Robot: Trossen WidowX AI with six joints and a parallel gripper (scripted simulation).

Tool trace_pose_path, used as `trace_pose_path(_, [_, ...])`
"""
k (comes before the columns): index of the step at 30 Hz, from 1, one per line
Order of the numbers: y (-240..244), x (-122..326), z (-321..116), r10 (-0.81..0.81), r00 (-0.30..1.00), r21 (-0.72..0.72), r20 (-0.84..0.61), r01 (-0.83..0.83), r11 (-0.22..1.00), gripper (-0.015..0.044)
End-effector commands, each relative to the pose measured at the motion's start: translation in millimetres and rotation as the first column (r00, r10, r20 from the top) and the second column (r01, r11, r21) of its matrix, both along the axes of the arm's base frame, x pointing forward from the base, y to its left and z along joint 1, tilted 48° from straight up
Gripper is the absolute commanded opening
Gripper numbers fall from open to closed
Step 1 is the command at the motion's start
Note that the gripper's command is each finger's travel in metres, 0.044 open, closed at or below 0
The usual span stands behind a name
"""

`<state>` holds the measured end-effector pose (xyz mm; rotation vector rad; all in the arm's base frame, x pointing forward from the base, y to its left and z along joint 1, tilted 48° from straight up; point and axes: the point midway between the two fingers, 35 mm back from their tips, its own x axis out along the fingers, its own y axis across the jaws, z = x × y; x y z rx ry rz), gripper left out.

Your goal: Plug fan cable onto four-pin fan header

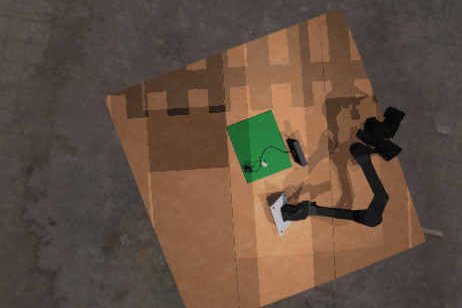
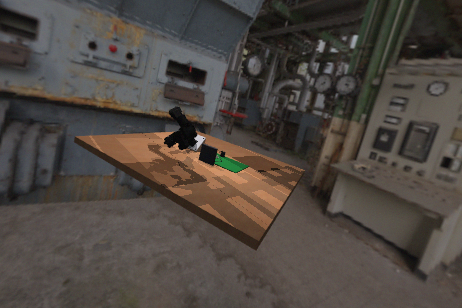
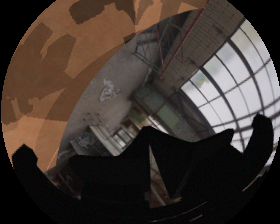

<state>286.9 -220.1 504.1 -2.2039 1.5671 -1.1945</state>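
Note:
The green board lies on the table. The black fan stands on edge beside it. The thin dark cable curves from the fan over the board towards a small black block near the board's corner. A small white piece is beside the cable. Which piece is plug or header, and whether they are joined, is too small to tell. My gripper is shut and empty, its dark fingers together. In the top view it is raised at the table's right side, away from the board and cable.
The black arm rises from a white base plate near the board. The wooden table carries everything, and its right edge passes beneath the raised gripper in the top view. Shadows cross the tabletop.

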Motion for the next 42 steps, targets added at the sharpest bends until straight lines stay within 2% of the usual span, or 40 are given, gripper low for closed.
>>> trace_pose_path(1, [0, 0, 0, 0.000, 1.000, 0.000, 0.000, 0.000, 1.000, 0.0026])
trace_pose_path(3, [1, 1, 0, 0.000, 1.000, -0.002, -0.008, 0.000, 1.000, 0.0079])
trace_pose_path(5, [9, 11, -2, 0.000, 0.997, -0.019, -0.080, -0.001, 1.000, 0.0131])
trace_pose_path(8, [21, 45, -17, 0.000, 0.955, -0.028, -0.296, -0.008, 1.000, 0.0210])
trace_pose_path(12, [40, 90, -43, -0.003, 0.826, -0.054, -0.564, -0.033, 0.998, 0.0315])
trace_pose_path(17, [81, 149, -90, -0.052, 0.492, -0.129, -0.869, -0.125, 0.984, 0.0440])
trace_pose_path(22, [129, 191, -141, -0.176, 0.113, -0.202, -0.978, -0.277, 0.939, 0.0440])
trace_pose_path(27, [181, 216, -194, -0.370, -0.214, -0.236, -0.904, -0.471, 0.850, 0.0440])
trace_pose_path(32, [234, 225, -248, -0.603, -0.421, -0.206, -0.678, -0.678, 0.705, 0.0440])
trace_pose_path(37, [293, 214, -298, -0.812, -0.439, -0.108, -0.384, -0.853, 0.511, 0.0440])
trace_pose_path(42, [348, 188, -350, -0.961, -0.274, 0.081, -0.023, -0.959, 0.272, 0.0440])
